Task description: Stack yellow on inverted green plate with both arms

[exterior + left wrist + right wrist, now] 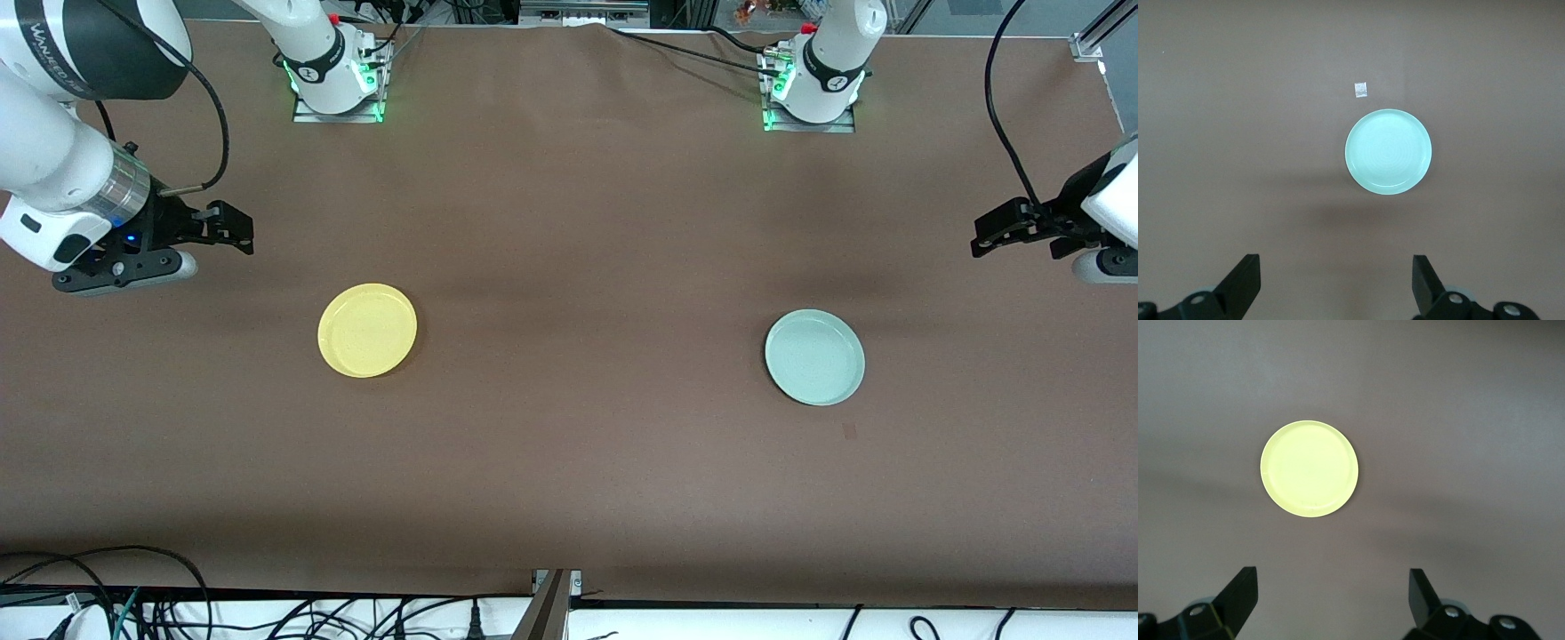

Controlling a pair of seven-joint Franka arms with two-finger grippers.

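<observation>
Round pale mint-green plastic plate [815,356]: rim-up, below the wide-open, empty left gripper [996,233], toward the table's middle. Round bright yellow plastic plate [367,330]: likewise below the open right gripper [233,233], so each arm is nearer its own plate.

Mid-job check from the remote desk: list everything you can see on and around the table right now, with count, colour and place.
yellow plate: 1, bright yellow, rim up on the table toward the right arm's end, untouched.
green plate: 1, pale mint green, rim up (not inverted) toward the left arm's end, slightly nearer the front camera than the yellow plate.
small mark: 1, pale patch on the table beside the green plate, nearer the front camera.
table: 1, brown surface.
cables: several, black, along the table edge nearest the front camera.
right gripper: 1, black, open, raised over the table's end, waiting.
left gripper: 1, black, open, raised over its end.
</observation>
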